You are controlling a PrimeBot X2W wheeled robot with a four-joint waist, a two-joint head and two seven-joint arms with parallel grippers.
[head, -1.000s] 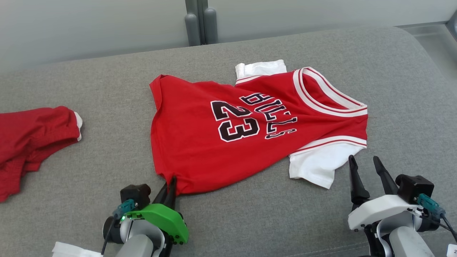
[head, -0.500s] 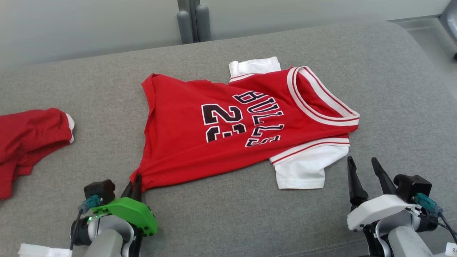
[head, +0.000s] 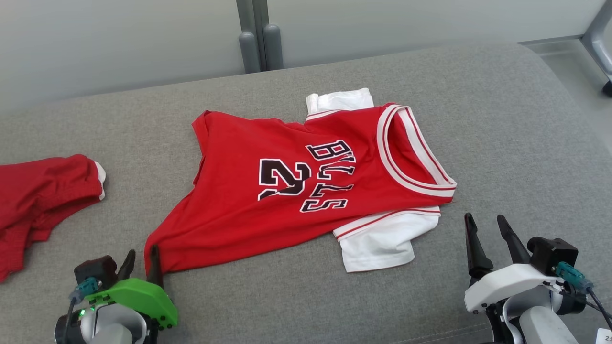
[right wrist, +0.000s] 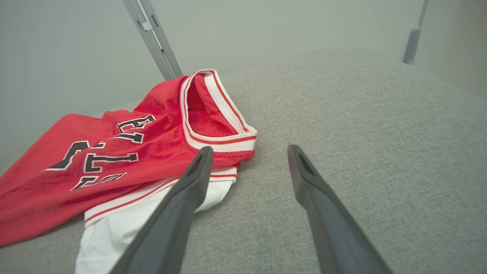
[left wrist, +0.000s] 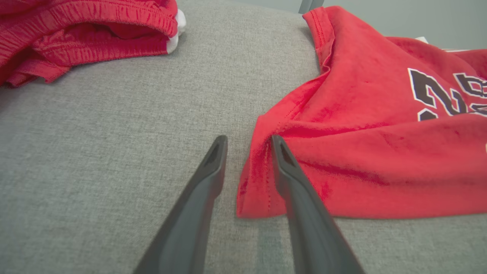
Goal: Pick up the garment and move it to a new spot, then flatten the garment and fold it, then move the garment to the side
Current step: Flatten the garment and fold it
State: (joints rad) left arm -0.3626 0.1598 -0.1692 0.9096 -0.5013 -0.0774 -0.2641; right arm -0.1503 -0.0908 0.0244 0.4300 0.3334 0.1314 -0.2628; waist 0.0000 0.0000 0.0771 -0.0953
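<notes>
A red jersey [head: 287, 191] with white sleeves, a white-trimmed collar and black "BULLS 23" lettering lies spread and creased on the grey cushion [head: 516, 124]. My left gripper [head: 141, 260] is open at the jersey's near-left hem corner. In the left wrist view that corner of the jersey [left wrist: 380, 114] lies against the right finger and partly in the gap of the left gripper [left wrist: 247, 142]. My right gripper [head: 484, 218] is open, hovering over the cushion just right of the near white sleeve [head: 377, 243]. From the right wrist, the right gripper [right wrist: 247, 150] points past the jersey's collar [right wrist: 213, 114].
A second red garment [head: 43, 191], mesh with a white edge, lies bunched at the cushion's left end and shows as a red garment [left wrist: 76, 30] from the left wrist. Grey posts [head: 258, 43] stand behind the cushion. The cushion's right end is bare fabric.
My left gripper pulled the hem corner leftward and nearer, stretching the jersey, then opened and let it go. The right gripper stayed put. The camera shifted slightly.
</notes>
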